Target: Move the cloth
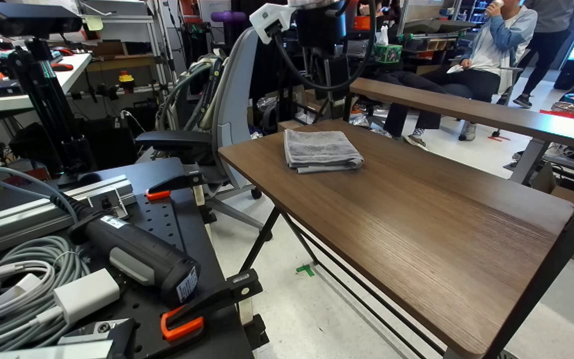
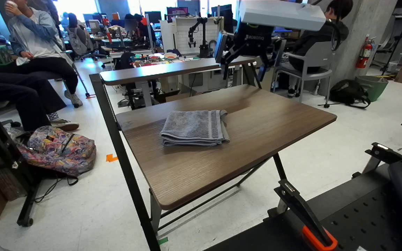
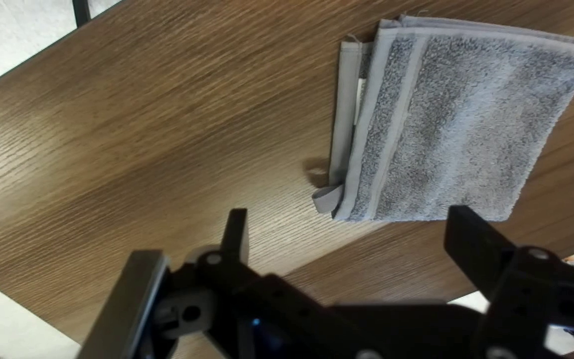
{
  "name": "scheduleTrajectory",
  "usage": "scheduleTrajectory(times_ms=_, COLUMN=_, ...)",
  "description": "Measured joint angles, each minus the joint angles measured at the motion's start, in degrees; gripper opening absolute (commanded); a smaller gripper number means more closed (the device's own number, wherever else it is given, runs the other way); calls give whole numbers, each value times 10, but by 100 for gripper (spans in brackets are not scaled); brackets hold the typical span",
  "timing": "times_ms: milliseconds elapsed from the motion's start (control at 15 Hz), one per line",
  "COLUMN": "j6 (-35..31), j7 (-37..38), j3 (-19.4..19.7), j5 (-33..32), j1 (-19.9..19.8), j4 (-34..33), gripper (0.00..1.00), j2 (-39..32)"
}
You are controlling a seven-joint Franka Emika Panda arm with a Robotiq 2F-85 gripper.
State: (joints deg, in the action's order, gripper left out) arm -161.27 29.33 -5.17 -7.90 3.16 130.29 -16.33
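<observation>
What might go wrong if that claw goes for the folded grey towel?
The open gripper could grab only an edge, since in the wrist view the towel lies off-centre from it. The towel is folded in layers, so a shallow grip might lift just the top and unfold it. The small fabric loop sticking out near one corner could snag.

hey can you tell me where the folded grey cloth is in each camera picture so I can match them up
In an exterior view: cloth, slightly above and right of centre.
In an exterior view: cloth, around the centre.
In the wrist view: cloth, upper right.
Shared landmark: the brown tabletop, beneath the cloth in all three.
</observation>
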Motion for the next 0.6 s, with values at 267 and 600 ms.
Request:
scheduleTrajectory(times_ms=267, j6=7, j7=9, j3=40, j5=-3, j1=58, j4=-2, gripper=100, j2=-3)
scheduleTrajectory(times_ms=600, j6=41, j7=35, j3=53, j5=-21, j1=125, j4=-36, gripper=100, j2=-34)
